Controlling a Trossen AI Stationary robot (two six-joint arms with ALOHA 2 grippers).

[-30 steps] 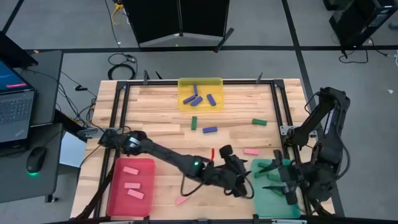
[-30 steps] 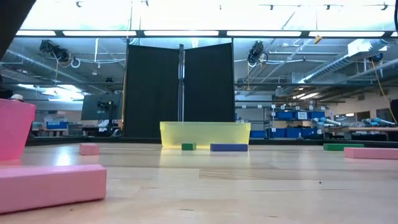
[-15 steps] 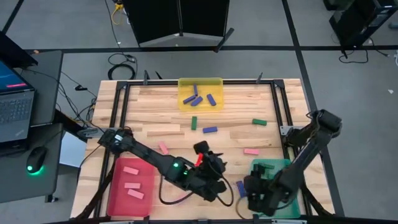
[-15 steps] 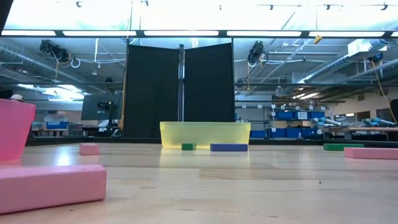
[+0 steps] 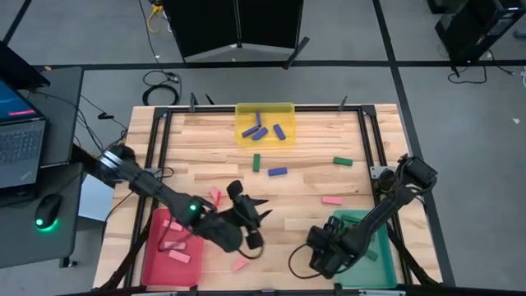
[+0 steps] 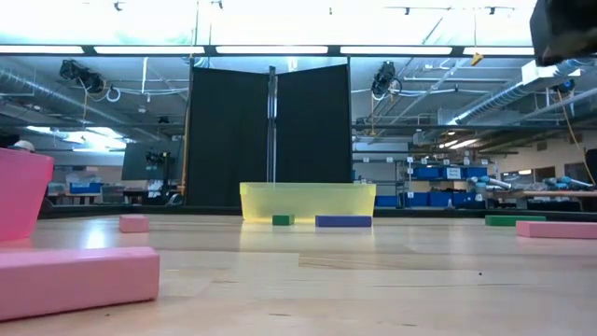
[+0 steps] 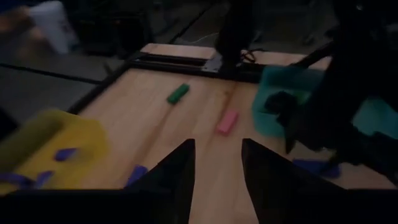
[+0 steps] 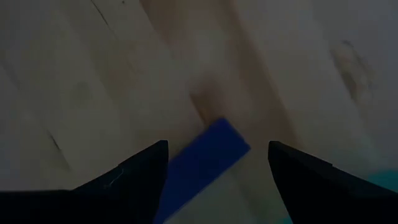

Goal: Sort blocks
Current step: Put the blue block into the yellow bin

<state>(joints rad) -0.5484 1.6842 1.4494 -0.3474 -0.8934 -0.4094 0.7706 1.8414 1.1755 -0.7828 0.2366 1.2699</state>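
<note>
Seen from above, the pale wooden counter [image 5: 205, 131] carries three trays: a translucent yellow tray [image 5: 265, 125] at the far edge with four dark blue bars [image 5: 261, 127] in it, a red tray [image 5: 174, 251] at the near left with about three flat pink bars [image 5: 177, 246], partly covered by the left arm, and a teal-green tray [image 5: 374, 247] at the near right with green bars in it, partly covered by the right arm. Loose on the bare wood lie two dark green bars [image 5: 256, 163], one dark blue bar [image 5: 278, 172] beside the nearer green one, and at least three pink bars [image 5: 331, 200]; one of these, by the left arm's elbow, is half hidden. The left claw [image 5: 244, 215] hangs over the middle of the counter at the end of a long, high, outstretched arm, its fingers [image 7: 177, 177] apart with nothing between them in its wrist view. The right arm folds down from its post, and the right claw [image 5: 322, 256] is low over the near edge just left of the teal tray, fingers [image 8: 134, 180] spread wide over another dark blue bar [image 8: 202, 158] lying on the wood, not clamped on it.
</note>
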